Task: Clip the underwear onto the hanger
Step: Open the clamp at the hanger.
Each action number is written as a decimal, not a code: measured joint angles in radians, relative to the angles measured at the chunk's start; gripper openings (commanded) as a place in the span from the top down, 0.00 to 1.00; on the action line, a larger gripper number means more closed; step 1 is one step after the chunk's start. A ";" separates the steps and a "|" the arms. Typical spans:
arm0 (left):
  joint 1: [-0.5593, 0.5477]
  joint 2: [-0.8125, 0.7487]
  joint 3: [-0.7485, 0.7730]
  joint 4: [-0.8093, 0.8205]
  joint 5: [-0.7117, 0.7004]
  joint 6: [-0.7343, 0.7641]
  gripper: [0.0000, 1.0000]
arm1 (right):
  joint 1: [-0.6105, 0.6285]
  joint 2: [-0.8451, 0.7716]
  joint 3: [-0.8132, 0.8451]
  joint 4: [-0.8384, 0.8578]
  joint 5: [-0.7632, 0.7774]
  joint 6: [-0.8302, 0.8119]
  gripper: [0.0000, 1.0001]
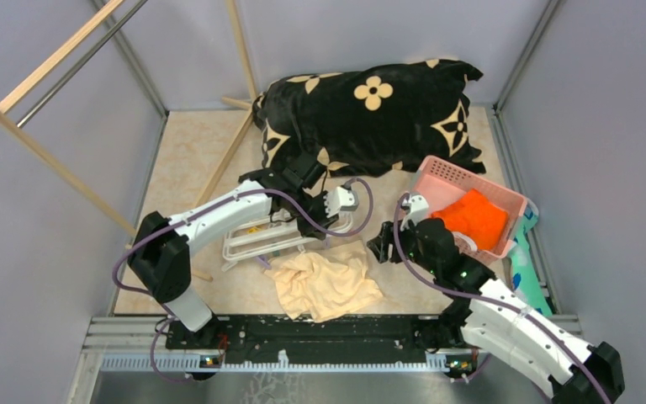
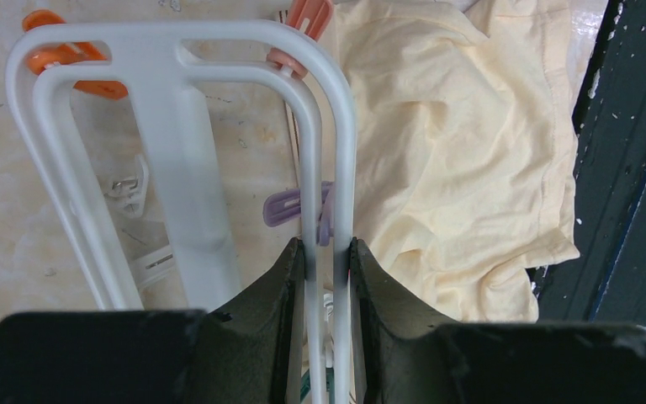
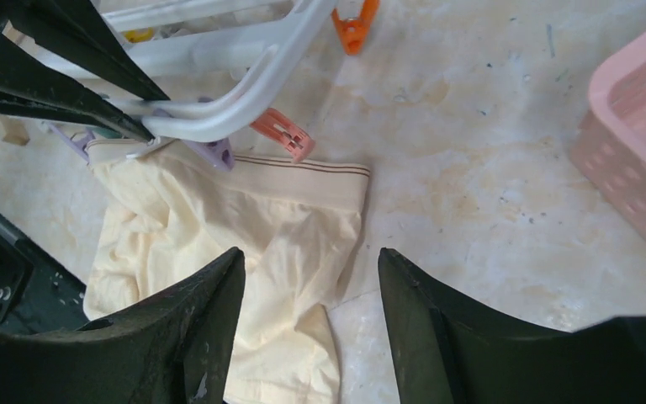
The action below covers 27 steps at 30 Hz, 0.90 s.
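Two jaws: left gripper [image 2: 326,252] clamps hanger [image 2: 177,38] rail; right gripper [image 3: 311,278] gapes open.
Handling underwear [image 3: 277,227]: limp, light; you pinch its waistband [image 3: 303,172].

open floor [image 3: 471,168] between underwear [image 3: 244,227] and pink basket [image 3: 631,151], hanger [image 3: 244,93] overlapping its edge

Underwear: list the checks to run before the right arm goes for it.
1. Left end effector shut on hanger rail: ok.
2. Right end effector open, holding nothing: ok.
3. Underwear below the open fingers, waistband exposed: ok.
4. Salmon clip close to the waistband: ok.
5. Purple clip biting fabric: cannot tell.
6. Underwear spread flat: not ok, crumpled.
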 measured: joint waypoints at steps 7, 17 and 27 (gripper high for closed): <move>0.000 -0.002 0.002 -0.010 0.019 0.011 1.00 | -0.113 0.011 -0.143 0.214 -0.204 -0.063 0.38; 0.000 -0.076 0.017 -0.036 0.127 0.045 1.00 | -0.135 0.013 -0.251 0.603 -0.399 -0.222 0.37; 0.000 -0.108 0.037 -0.048 0.179 0.068 1.00 | -0.137 0.131 -0.154 0.639 -0.456 -0.368 0.42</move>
